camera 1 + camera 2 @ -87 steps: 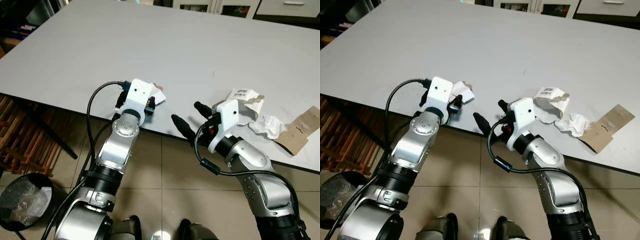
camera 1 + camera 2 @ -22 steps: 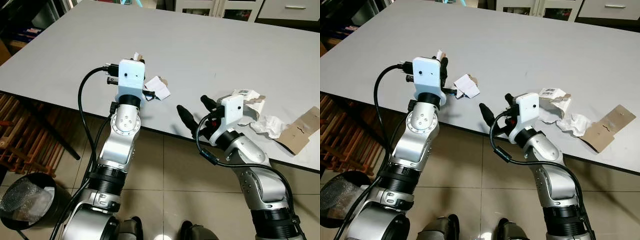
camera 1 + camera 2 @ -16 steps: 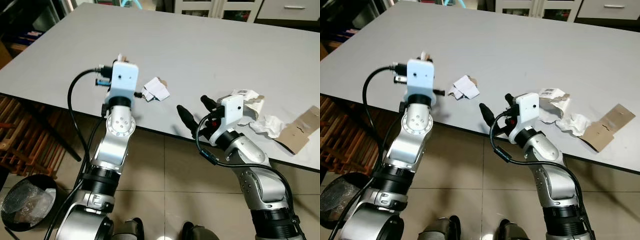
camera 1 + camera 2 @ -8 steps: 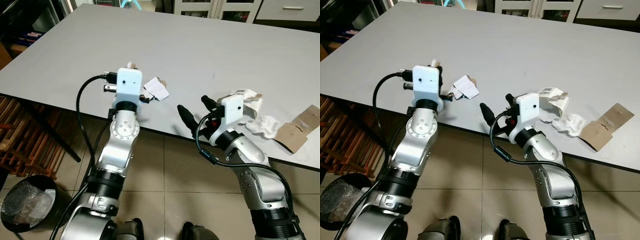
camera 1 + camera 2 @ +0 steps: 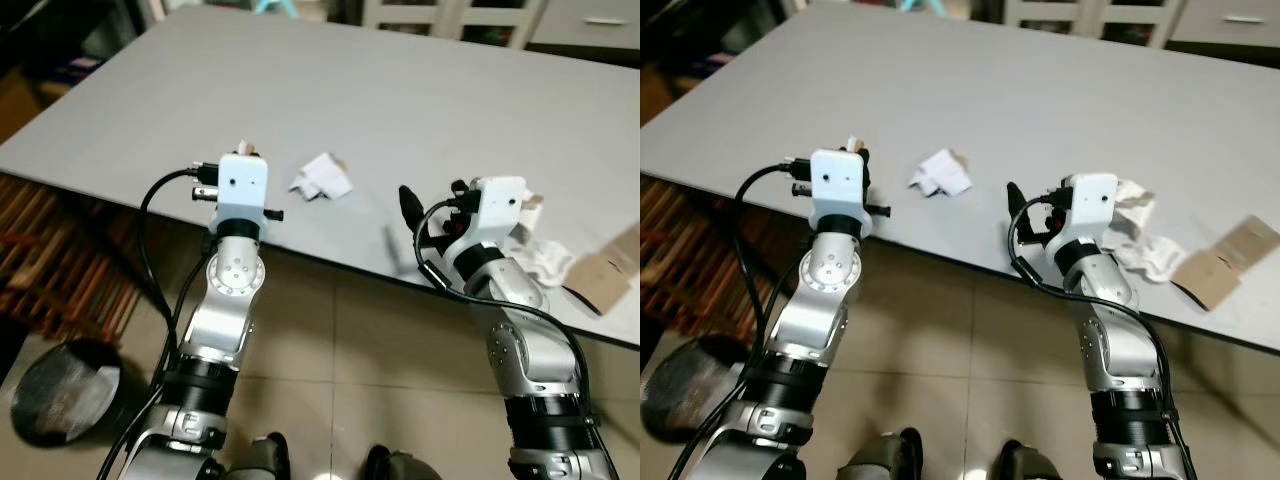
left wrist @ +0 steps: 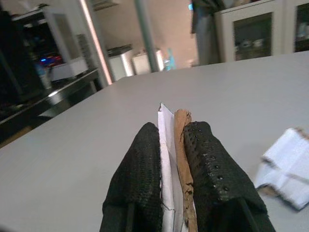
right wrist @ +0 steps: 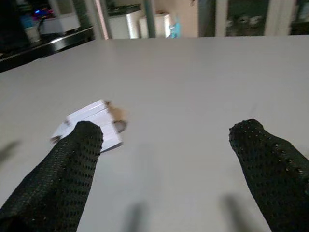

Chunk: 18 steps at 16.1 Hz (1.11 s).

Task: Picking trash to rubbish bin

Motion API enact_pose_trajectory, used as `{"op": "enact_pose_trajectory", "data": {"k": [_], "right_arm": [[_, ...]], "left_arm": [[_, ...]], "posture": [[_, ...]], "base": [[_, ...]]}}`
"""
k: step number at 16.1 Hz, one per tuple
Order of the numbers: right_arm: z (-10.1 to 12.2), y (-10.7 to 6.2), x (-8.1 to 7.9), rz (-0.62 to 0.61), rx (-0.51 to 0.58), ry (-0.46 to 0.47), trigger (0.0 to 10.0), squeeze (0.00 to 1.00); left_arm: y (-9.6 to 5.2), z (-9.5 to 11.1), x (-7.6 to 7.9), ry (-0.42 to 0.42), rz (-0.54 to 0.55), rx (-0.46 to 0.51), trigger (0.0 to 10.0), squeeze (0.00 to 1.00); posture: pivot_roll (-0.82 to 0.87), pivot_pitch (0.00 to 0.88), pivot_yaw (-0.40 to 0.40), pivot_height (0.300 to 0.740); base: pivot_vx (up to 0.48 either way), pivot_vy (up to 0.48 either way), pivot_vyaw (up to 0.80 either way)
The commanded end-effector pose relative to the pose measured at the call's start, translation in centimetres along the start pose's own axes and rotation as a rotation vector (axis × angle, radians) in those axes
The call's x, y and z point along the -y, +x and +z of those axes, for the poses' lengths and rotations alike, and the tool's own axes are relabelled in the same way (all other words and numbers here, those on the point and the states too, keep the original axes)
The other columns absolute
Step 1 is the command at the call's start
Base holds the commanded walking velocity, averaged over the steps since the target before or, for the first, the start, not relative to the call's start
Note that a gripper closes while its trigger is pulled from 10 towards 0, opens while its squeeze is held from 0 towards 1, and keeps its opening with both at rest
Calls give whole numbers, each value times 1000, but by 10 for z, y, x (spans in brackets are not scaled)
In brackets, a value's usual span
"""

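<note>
I see a grey table (image 5: 420, 90) bearing a folded white paper scrap (image 5: 323, 177) near its front edge, and crumpled white wrapping (image 5: 1137, 235) beside a brown cardboard piece (image 5: 1223, 262) toward its right edge.

dim indoor light | head views motion-blurred | wrist backgrounds soft

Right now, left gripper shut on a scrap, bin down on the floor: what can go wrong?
1. The left gripper pinches only a thin paper-and-card scrap edge-on; it could slip out during the carry to the rubbish bin.
2. A folded white piece lies beside that arm on the table; a swing might knock it off the edge.
3. The right gripper is open, with the crumpled pile behind it, unpicked.
</note>
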State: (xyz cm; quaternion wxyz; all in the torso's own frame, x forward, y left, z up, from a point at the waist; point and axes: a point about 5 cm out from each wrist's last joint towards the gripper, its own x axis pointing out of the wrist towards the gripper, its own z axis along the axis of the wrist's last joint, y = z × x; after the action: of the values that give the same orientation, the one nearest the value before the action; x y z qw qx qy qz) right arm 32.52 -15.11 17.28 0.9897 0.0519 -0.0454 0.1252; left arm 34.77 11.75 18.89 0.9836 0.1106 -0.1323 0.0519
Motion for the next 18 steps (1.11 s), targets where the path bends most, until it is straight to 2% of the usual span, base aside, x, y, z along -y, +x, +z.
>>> {"op": "enact_pose_trajectory", "data": {"k": [1,18], "right_arm": [[2,0,-1,6,12,-17,10000,0],[-2,1,-6,26,8,-2,10000,0]], "left_arm": [[-2,0,-2,9,21,1,10000,0],[-2,3,-1,22,28,3,10000,0]], "posture": [[-63,140,41,740],[-62,142,37,740]], "base": [[0,0,800],[0,0,800]]}}
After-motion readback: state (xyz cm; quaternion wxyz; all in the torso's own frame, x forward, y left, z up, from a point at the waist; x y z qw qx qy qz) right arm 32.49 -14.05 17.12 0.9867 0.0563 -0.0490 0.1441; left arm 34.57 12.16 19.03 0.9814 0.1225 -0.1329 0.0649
